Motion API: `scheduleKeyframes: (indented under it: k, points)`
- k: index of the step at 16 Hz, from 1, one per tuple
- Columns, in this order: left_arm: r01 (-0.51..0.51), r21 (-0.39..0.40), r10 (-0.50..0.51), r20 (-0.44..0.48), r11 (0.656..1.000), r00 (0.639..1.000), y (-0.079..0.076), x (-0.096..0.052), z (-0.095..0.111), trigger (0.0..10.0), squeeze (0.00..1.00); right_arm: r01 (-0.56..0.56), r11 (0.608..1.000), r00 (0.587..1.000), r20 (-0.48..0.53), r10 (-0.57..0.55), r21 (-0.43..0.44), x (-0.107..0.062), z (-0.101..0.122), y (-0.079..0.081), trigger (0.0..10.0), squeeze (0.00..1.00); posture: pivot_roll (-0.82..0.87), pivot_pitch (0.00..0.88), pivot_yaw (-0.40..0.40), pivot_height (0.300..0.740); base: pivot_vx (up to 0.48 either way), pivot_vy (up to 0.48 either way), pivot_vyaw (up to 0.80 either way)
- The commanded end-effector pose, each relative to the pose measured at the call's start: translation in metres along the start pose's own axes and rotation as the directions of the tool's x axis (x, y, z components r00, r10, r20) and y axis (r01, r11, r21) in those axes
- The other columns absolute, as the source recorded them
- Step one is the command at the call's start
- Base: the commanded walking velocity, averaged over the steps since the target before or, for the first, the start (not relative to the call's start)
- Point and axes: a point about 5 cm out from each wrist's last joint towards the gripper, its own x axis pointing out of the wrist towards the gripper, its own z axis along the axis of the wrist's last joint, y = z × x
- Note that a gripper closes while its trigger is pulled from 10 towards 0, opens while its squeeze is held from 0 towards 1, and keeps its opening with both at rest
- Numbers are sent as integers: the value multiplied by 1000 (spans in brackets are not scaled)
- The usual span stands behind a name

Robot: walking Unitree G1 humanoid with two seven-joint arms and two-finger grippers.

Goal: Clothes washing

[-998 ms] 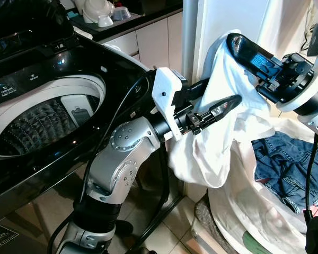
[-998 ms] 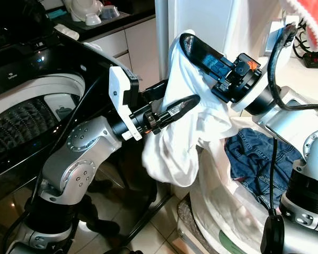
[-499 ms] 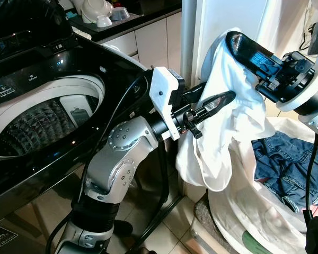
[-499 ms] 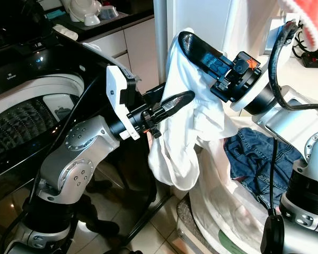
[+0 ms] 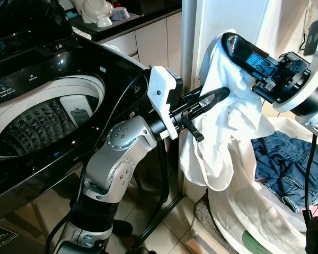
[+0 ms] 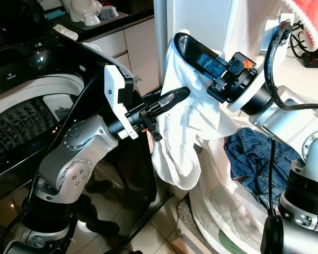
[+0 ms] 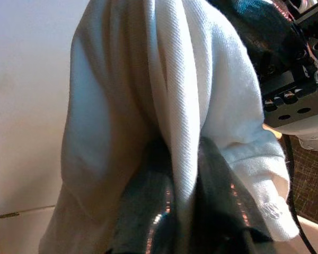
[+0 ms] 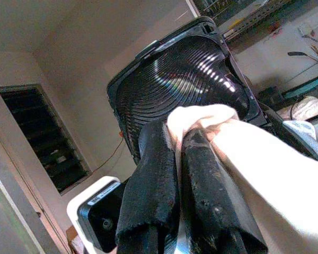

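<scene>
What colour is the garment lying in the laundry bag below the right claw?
Blue denim garment, lying in the pale laundry bag; it shows best in the left eye view.

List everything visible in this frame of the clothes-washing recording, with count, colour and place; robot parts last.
white garment: one, white, held up in the air between both grippers, right of the washer.
washing machine: one, black with a white drum rim, lid open, on the robot's left.
jeans: one, blue, lying on the white laundry bag.
laundry bag: one, white, low on the right.
crockery: several pieces, white, on the dark counter behind the washer.
cabinets: white, under that counter.
left gripper: black fingers shut on the garment's middle.
right gripper: black fingers shut on the garment's top edge.
</scene>
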Motion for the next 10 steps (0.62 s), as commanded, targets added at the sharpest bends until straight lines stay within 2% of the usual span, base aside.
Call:
scheduleKeyframes:
  k: [1,4,5,6,7,8,9,10]
  points:
    - [-11,-8,11,-11,1000,1000,4,-2,0,0,0,-55,998,998,10,55,-34,5,4,12,0,0,-100,0,106,740,0,0,0]
    - [-14,-9,14,-11,1000,1000,5,-3,0,0,0,-57,998,998,5,57,-42,5,3,13,0,0,-99,0,106,740,0,0,0]
    - [-25,-3,25,-8,1000,1000,6,-3,1,0,0,-58,997,998,4,58,-54,6,4,13,6157,212,-99,0,106,740,0,0,0]
    - [-31,0,31,-8,1000,999,7,-3,1,0,0,-58,996,998,3,58,-61,6,4,14,6157,212,-99,0,106,740,0,0,0]
    - [-79,23,79,0,997,997,14,-4,4,0,0,-74,995,997,2,75,-59,6,4,15,10000,1000,-99,0,107,740,0,0,0]
    - [-121,47,121,10,992,993,22,-5,8,0,0,-101,994,995,7,101,-51,5,5,18,10000,1000,-98,0,108,740,0,0,0]
    - [-189,100,187,22,977,982,37,-9,17,0,0,-108,992,994,10,108,-71,5,7,20,10000,1000,-98,0,108,740,0,0,0]
    - [-220,129,218,30,967,976,45,-12,22,0,0,-91,992,996,8,92,-91,5,7,20,10000,1000,-98,0,110,740,0,0,0]
